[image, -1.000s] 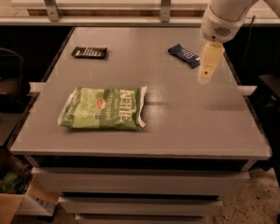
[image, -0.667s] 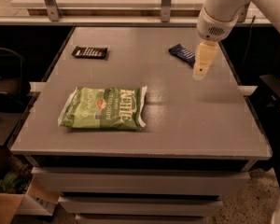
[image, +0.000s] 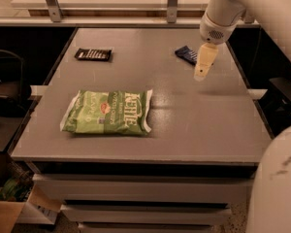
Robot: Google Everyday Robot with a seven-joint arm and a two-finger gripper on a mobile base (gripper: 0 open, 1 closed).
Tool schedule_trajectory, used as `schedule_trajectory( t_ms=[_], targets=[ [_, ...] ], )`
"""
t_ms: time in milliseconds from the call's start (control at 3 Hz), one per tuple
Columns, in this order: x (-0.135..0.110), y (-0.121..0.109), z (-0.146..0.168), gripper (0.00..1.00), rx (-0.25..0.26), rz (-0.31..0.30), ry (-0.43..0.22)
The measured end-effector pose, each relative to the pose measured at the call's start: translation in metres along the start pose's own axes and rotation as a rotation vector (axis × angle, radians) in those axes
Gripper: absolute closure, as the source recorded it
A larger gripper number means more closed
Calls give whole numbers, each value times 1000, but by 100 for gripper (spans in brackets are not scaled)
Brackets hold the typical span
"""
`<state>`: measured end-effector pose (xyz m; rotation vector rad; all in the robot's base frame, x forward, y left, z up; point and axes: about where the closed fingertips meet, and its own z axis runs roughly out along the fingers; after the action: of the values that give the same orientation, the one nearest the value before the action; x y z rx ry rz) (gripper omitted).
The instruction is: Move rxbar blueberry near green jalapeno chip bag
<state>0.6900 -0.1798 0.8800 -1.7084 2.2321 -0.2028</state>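
**Current state.** The end effector point(image: 202, 68) is hanging above the bench point(image: 208, 130), well apart from the green jalapeno chip bag point(image: 108, 112), beyond it and toward the right of the view. Whether the end effector is released or clenched cannot be told. It does not appear to be holding anything. The rxbar blueberry point(image: 185, 54) is lying flat on the bench, also beyond the chip bag and to its right, well apart from it. The end effector's tip is just beside the bar's near end and is partly covering it.

**Step in hand (judged).** The bar is not yet being grasped, so the step is the pick.

1. Centre the end effector over the middle of the bar, not over its end.
2. Align the closing direction across the bar's narrow width. The bar is lying at an angle, so rotate the wrist to match.
3. Descend until almost touching the bench. The wrapper is thin and flat, so a high closure is likely to miss it.
4. Lift clear, then carry the bar toward the chip bag and set it down just beside the bag, not on top of it.

**Caution.** A black bar wrapper point(image: 93, 54) is lying beyond the chip bag toward the left. It is not the target.

**Markings.** The chip bag is showing "KETTLE" in white lettering, and its smaller print is not readable. The lettering on both bars is not legible.
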Motion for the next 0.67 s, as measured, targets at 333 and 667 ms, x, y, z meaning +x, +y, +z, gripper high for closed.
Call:
schedule_trajectory(
  t_ms=[333,667],
  targets=[
    [-3,-5,20,0,-34,24,-18],
    [-4,-6,36,0,-68,42,-36]
  ],
)
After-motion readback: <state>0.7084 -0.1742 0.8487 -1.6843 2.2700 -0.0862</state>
